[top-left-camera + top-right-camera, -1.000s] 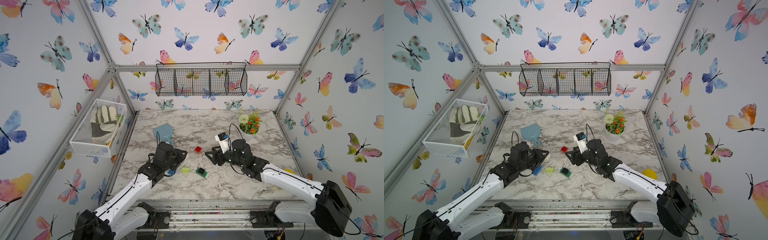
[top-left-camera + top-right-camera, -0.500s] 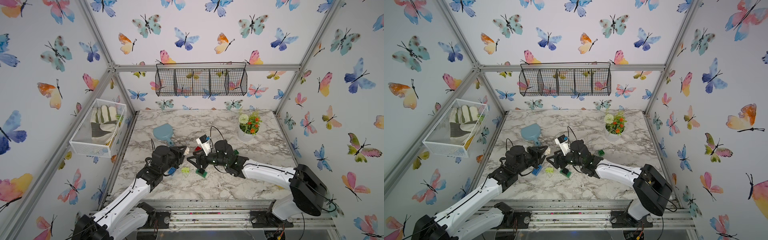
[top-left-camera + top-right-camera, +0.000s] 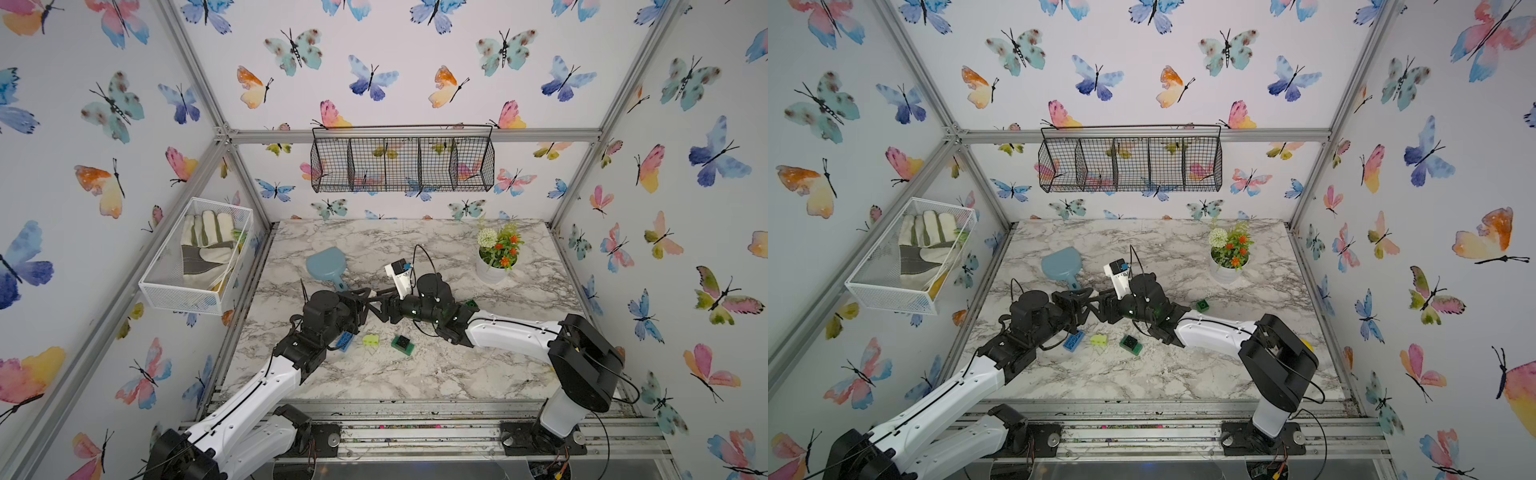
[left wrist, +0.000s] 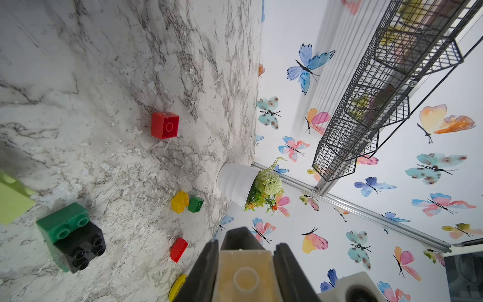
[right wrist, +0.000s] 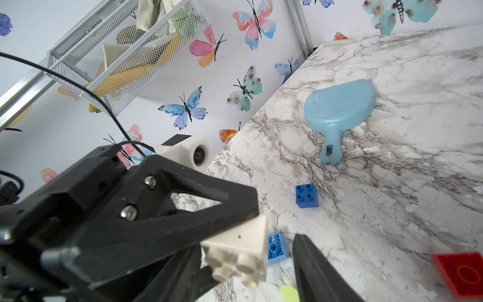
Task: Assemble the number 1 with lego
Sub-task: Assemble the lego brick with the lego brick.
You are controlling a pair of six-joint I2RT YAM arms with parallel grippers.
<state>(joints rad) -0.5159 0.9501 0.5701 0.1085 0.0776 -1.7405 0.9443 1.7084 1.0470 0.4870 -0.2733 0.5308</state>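
My left gripper (image 4: 247,261) is shut on a white lego brick (image 4: 244,279), held above the table with its studs toward the right arm. My right gripper (image 5: 245,258) is open and straddles that white brick (image 5: 235,251); one finger (image 5: 313,272) stands clear of it. In both top views the two grippers meet tip to tip, the left gripper (image 3: 365,300) against the right gripper (image 3: 380,306). Loose lego lies below them: a blue brick (image 3: 345,340), a lime piece (image 3: 370,340) and a green-and-black stack (image 3: 402,345). A red brick (image 4: 165,125) lies farther back.
A pale blue scoop (image 3: 328,266) lies at the back left. A white flower pot (image 3: 494,266) stands at the back right. A green brick (image 3: 1202,305) sits beside the right arm, with a yellow brick (image 4: 179,201) and a red piece (image 4: 178,249) near it. A wire basket (image 3: 199,257) hangs on the left wall.
The right arm has swung left across the table until its gripper reached the left gripper. The left gripper, still shut on the white brick, has come up to meet it.
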